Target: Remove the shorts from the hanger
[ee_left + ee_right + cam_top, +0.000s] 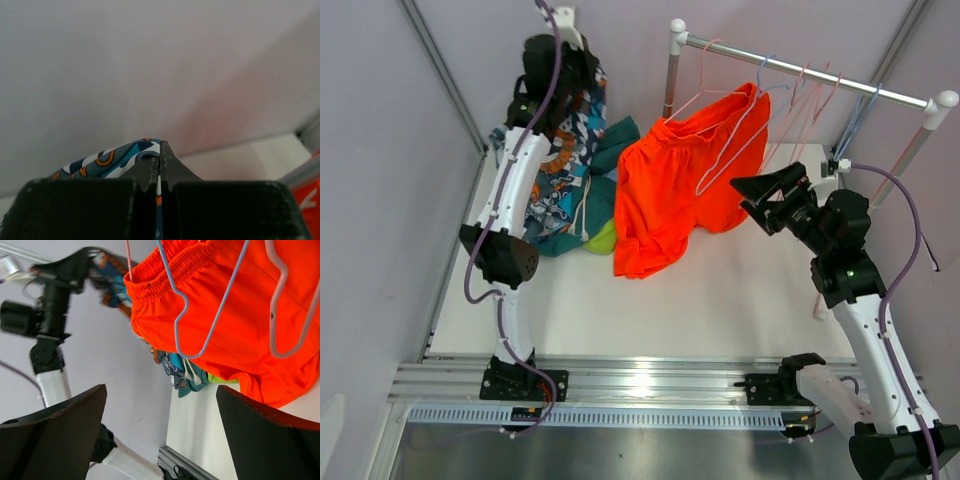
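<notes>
Overall, one white table [720, 310] is carrying everything, and one metal rail [820, 78] is standing along its far side, beyond the right gripper [772, 195]. Four pairs of shorts are showing that I can tell apart.

The orange shorts [665, 200] are hanging just ahead of the right gripper's fingertips. Their waistband is still sitting on a pink hanger [128, 260] and their lower hem is trailing onto the table. The printed shorts [565, 150] are dangling from the left gripper [555, 55], which is hovering high by the far left corner. Beneath it the dark teal shorts [620, 140] and the lime green shorts [604, 238] are lying heaped on the table. More wire hangers are hanging along the rail behind the right gripper, but their wires are crossing, so I cannot count them.

Only the left wrist view is showing that gripper's two jaws pressing together on a fold of the printed fabric; from above the wrist is hiding this. Only the right wrist view is showing its two dark fingers [60, 432] standing wide apart, gripping nothing. It also shows one blue hanger [200, 315] and one white hanger [282, 315] lying against the orange cloth.
</notes>
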### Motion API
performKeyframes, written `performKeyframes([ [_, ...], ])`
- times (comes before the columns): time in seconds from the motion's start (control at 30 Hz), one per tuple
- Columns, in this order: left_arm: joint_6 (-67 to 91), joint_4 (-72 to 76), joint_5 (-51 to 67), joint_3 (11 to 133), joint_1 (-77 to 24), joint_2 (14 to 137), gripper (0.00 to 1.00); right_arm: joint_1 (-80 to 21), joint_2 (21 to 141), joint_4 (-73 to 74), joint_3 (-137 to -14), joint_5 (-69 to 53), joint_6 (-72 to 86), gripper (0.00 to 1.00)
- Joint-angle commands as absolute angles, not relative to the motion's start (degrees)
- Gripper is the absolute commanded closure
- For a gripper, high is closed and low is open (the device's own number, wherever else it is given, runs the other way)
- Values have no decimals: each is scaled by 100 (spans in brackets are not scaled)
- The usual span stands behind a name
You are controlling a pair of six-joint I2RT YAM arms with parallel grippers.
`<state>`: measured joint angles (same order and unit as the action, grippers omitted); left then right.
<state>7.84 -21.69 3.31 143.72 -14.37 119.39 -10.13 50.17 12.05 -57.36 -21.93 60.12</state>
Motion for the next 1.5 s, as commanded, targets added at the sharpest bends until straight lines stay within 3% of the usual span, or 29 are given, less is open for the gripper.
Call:
performKeyframes([
  [0.0, 976, -2382, 1117, 13778, -1862, 11778, 100, -1212, 5202, 738, -5940, -2224, 5722, 2],
  [0.07, 774, -2347, 1204, 13353, -2065, 11646, 100, -1388, 5352, 712, -6335, -2119, 5512, 2],
  [0.1, 747, -2355, 1169, 12855, -2109, 11515, 88, -1632, 5500, 686, -6624, -1979, 5345, 2],
  [0.2, 905, -2583, 1108, 12342, -2101, 11408, 33, -1994, 5782, 589, -7091, -1750, 5169, 2],
  [0.23, 966, -2671, 1107, 12262, -2074, 11330, 3, -2178, 6036, 589, -7284, -1714, 5107, 2],
  [0.53, 922, -2689, 335, 10003, -2039, 9178, 1, -2883, 7320, 756, -9491, -1196, 4641, 3],
  [0.77, 607, -2549, 212, 7754, -2057, 6588, 1, -2988, 8576, 984, -10484, -573, 4140, 4],
  [0.97, 694, -1363, -79, 5759, -2074, 5064, 1, -3023, 9341, 1554, -11153, 368, 3692, 7],
  [1.13, 870, -1459, -246, 5783, -2066, 5150, 1, -3138, 9492, 1749, -11180, 1106, 3376, 7],
  [1.47, 1011, -1468, -150, 5739, -2065, 5071, 1, -3164, 9914, 1433, -11074, 1371, 3427, 9],
])
